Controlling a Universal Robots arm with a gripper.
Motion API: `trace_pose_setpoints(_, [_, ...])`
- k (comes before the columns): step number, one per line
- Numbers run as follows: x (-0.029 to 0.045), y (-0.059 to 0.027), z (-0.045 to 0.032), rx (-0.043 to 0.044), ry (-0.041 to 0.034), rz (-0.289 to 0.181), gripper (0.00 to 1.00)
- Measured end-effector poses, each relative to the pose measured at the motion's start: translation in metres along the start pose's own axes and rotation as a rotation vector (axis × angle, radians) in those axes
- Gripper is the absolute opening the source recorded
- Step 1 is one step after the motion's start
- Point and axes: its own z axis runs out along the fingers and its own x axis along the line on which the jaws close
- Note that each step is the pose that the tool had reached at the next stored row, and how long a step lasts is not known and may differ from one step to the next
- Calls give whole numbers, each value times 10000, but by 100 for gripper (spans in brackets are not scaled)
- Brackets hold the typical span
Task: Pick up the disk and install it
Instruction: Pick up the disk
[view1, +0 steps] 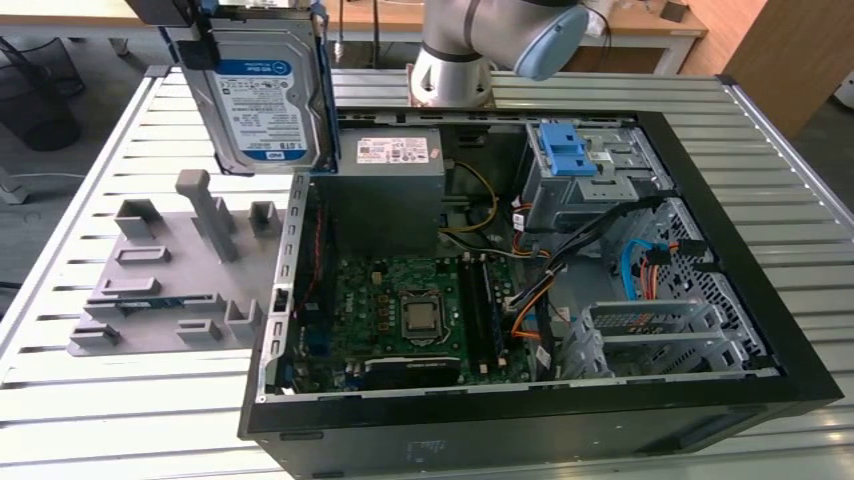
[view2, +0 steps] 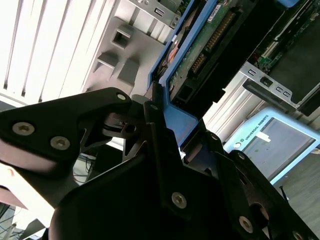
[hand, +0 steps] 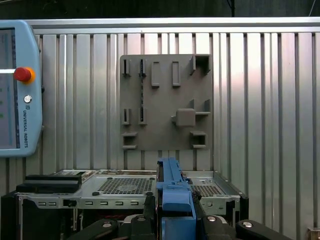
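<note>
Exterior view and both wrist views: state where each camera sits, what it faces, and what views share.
Exterior view: off the arm, high, looking down on the open computer case; the arm holds the disk aloft.
First wrist view: on the wrist, looking past the gripper down at the grey fixture plate.
Second wrist view: on the wrist, close along the gripper's links to the disk's circuit board.
Shared: both wrist views show the teach pendant; exterior and first wrist, the plate.

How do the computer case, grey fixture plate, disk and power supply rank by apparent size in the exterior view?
Largest: computer case.
Next: grey fixture plate.
The disk and power supply look alike; the raised disk seems nearer the camera, so unranked.
</note>
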Motion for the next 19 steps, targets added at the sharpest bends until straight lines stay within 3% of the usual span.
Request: trace_pose_setpoints(19, [118, -221, 2, 0, 0, 60, 36])
